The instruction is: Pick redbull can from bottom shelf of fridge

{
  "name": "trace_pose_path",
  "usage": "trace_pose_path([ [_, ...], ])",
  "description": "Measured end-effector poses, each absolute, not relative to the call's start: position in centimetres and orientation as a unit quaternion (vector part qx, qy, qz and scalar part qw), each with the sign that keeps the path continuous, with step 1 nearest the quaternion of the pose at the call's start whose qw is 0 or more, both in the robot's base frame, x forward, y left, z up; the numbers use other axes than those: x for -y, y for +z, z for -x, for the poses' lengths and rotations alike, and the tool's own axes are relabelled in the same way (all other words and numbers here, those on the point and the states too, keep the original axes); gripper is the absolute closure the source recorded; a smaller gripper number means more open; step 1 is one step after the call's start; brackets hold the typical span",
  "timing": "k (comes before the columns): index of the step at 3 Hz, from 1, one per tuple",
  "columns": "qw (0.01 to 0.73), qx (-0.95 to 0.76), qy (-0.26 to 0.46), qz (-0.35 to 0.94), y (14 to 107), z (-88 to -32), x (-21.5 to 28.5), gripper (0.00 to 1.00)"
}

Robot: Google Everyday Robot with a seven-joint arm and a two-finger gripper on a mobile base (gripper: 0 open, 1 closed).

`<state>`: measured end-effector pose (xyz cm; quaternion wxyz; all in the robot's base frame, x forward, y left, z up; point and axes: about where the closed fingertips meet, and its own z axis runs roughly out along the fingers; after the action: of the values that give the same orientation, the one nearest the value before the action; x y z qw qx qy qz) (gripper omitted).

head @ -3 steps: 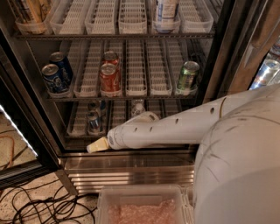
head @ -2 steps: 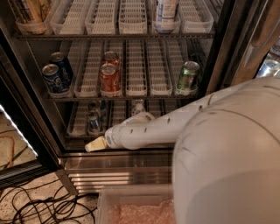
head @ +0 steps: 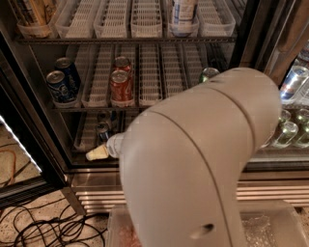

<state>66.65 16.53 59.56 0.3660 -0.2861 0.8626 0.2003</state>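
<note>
The fridge (head: 30, 120) stands open in front of me, with a black frame and a ribbed steel base. On the bottom shelf (head: 86, 139), lined with white slotted trays, a slim redbull can (head: 102, 130) stands near the front left. My gripper (head: 97, 153) reaches in at the front edge of that shelf, its cream tip just below and left of the can. My bulky grey arm (head: 203, 159) hides the right part of the bottom shelf.
The middle rack holds two dark-blue cans (head: 61, 85), two red cans (head: 121, 87) and a green can (head: 208, 74). A white bottle (head: 182, 13) stands on the top rack. Black cables (head: 43, 226) lie on the floor at left. A neighbouring cooler (head: 293, 96) stands at right.
My arm's elbow has swung closer to the camera and now covers much more of the fridge's right side. The gripper stays at the bottom shelf's front left.
</note>
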Motion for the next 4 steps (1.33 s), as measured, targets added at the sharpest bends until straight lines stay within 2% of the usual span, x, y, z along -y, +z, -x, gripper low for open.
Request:
trace_pose_path([
  [1,0.376,-0.859,0.203,0.282,58.9,-67.1,-17.9,0.0],
  [2,0.39,-0.855,0.202,0.274,58.9,-67.7,-18.3,0.15],
  [3,0.409,-0.851,0.198,0.264,59.3,-68.5,-18.3,0.25],
  [4,0.434,-0.841,0.194,0.259,60.1,-69.3,-18.6,0.25],
])
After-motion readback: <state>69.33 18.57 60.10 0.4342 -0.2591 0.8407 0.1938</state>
